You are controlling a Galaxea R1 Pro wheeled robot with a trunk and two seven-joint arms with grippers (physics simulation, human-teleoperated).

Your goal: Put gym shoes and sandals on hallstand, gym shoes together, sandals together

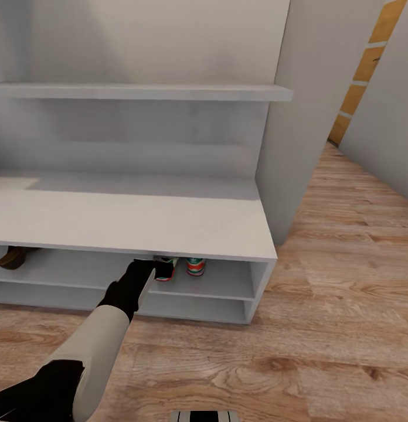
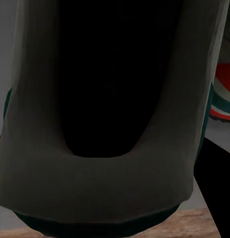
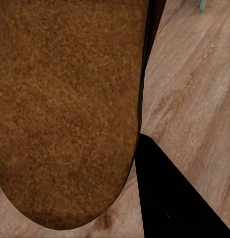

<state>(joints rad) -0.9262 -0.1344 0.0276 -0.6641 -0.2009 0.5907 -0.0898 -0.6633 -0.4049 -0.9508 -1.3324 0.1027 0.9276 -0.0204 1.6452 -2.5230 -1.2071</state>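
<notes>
At about nine o'clock in the head view, a dark brown sandal (image 1: 16, 257) lies on the upper shelf slot of the hallstand (image 1: 133, 220), tucked under the bench top near the picture's left edge. Toward seven o'clock the left arm (image 1: 98, 346) rises from the lower corner and reaches into that same slot; the left gripper (image 1: 162, 265) is at the slot's mouth, just below centre, right at one gym shoe (image 1: 165, 269). The bench edge hides the fingers, so how far they are spread cannot be told there. In the left wrist view, that gym shoe's heel opening (image 2: 102, 148) looms dark and very close between black finger shapes at the lower corners; whether they pinch it cannot be told. Just to the right, at six o'clock, the second gym shoe (image 1: 196, 266) stands beside the first on the shelf, its red and green showing.

The corridor floor (image 1: 321, 328) spreads across four and five o'clock.

In the right wrist view a tan sandal footbed (image 3: 65, 109) lies against one black finger (image 3: 169, 198) of the right gripper, above the planks; its grip cannot be judged.
</notes>
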